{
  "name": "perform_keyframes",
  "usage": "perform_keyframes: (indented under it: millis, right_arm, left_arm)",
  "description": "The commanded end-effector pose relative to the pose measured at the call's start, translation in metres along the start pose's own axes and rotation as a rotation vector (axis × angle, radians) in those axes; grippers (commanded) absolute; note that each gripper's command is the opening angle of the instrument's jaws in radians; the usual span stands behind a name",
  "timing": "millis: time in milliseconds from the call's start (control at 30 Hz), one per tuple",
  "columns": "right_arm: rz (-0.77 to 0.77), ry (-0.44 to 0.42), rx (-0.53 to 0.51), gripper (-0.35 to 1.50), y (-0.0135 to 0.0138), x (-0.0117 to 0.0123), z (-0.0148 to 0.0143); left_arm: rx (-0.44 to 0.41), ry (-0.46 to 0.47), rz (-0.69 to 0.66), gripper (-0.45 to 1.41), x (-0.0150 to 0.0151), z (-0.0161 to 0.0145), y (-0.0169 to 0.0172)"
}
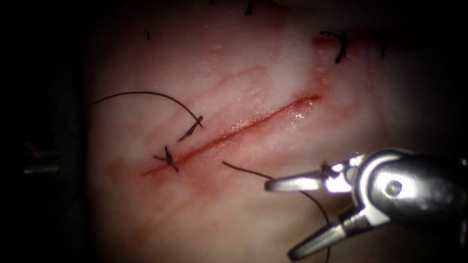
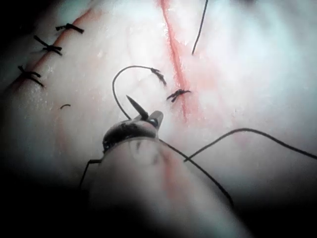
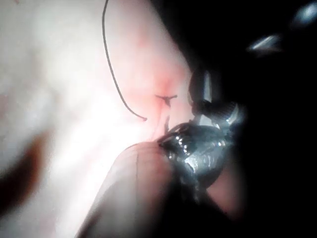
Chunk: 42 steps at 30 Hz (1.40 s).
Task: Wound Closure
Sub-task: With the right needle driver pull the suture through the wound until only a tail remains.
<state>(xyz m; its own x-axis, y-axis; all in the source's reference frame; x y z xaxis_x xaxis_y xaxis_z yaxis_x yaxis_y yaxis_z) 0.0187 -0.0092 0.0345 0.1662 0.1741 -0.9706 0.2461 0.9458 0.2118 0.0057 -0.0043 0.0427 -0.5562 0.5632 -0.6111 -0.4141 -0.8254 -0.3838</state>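
Observation:
The cut [image 1: 243, 129] runs slantwise across the tissue [image 1: 234, 73], with one knotted stitch [image 1: 168, 159] near its lower left end. My right tool [image 1: 280, 219] sits right of the cut, open, holding nothing. A loose thread [image 1: 253, 174] with a free end passes between its jaws. My left tool [image 2: 146, 118] is shut on what looks like the needle [image 2: 134, 104], whose dark point sticks out, clear of the tissue. From the tool a thread [image 2: 115, 87] arcs to the tissue left of the cut [image 1: 192, 127]. The stitch [image 3: 166, 97] and the free thread end [image 3: 143, 118] lie beyond my right tool.
Finished stitches [image 1: 340, 46] close another cut at the upper right; several such stitches [image 2: 47, 48] show in the left wrist view. More loose thread [image 2: 247, 131] lies over the tissue near the left tool. A short cut thread scrap [image 1: 147, 35] lies at the upper left.

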Motion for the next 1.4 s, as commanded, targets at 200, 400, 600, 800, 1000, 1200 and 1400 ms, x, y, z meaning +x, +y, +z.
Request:
perform_keyframes:
  millis: [200,400,600,800,1000,1200,1400]
  right_arm:
    - [-0.012,-0.102,0.013,1.48,-0.0024,0.0,-0.0062]
    - [-0.018,-0.107,-0.061,1.45,-0.0008,-0.0005,-0.0106]
    - [-0.182,-0.093,-0.036,1.16,0.0031,-0.0051,-0.0065]
    - [-0.249,-0.1,-0.031,1.3,0.0071,-0.0116,-0.0003]
    - [-0.305,-0.135,-0.014,1.35,0.0077,-0.0175,0.0044]
    - [-0.34,-0.152,-0.013,1.35,0.0065,-0.02,0.0079]
    - [-0.346,-0.149,-0.018,1.31,0.0063,-0.0199,0.0106]
  left_arm:
    - [0.071,-0.01,0.009,-0.27,-0.0009,-0.001,-0.0019]
    - [0.12,-0.024,0.023,-0.28,-0.0008,-0.0009,-0.0021]
    - [0.085,-0.017,0.018,-0.28,-0.0002,0.0006,-0.0011]
    - [0.056,-0.01,0.027,-0.28,0.0003,0.0021,-0.0002]
    - [0.05,-0.007,0.028,-0.29,0.0002,0.0024,0.0]
    - [0.051,-0.007,0.029,-0.31,0.0002,0.0025,0.0]
    - [0.046,-0.006,0.028,-0.31,0.0003,0.0026,0.0001]
